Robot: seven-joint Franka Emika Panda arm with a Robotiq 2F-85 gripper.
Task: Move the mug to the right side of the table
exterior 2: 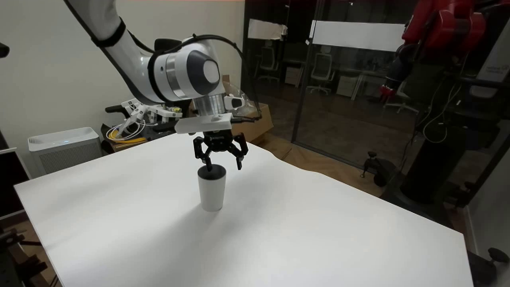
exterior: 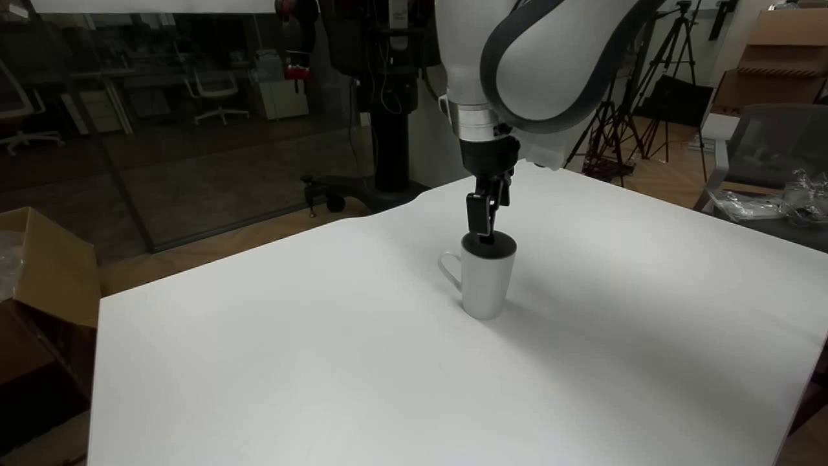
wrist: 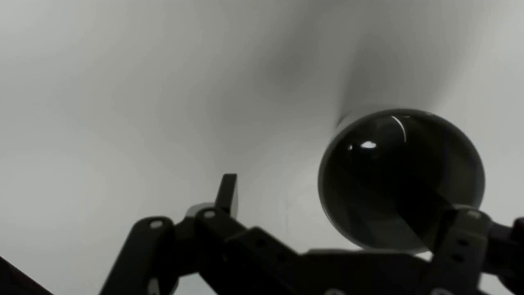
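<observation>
- I have the claw [exterior 2: 224, 166] pointing down, its jaws spread well apart and nothing in its grip.
- The mug [exterior 2: 212, 193] stands upright on the table [exterior: 272, 362], beneath the claw and off to one side of the gap between its jaws.
- One finger [exterior 2: 207, 159] hangs at the mug's mouth [wrist: 380, 176]; in both exterior views its tip shows against the dark inside.
- The opposite finger [exterior 2: 239, 163] hangs outside the mug, apart from its wall, with bare table below.
- I can't tell how deep the tip at the mouth sits, or whether it touches the wall: black on dark, the two merge.
- In an exterior view the fingers [exterior: 479, 213] nearly line up, so the gap is hard to read from there.
- The handle [exterior: 450, 270] shows below the claw in an exterior view; I can't make it out from the wrist.
- From the wrist, the mug's bottom is lost in the dark, and the claw's own body covers part of the rim.
- Above the claw, the arm [exterior: 464, 52] runs out of both exterior views at the top; their lower edges cut off the table.
</observation>
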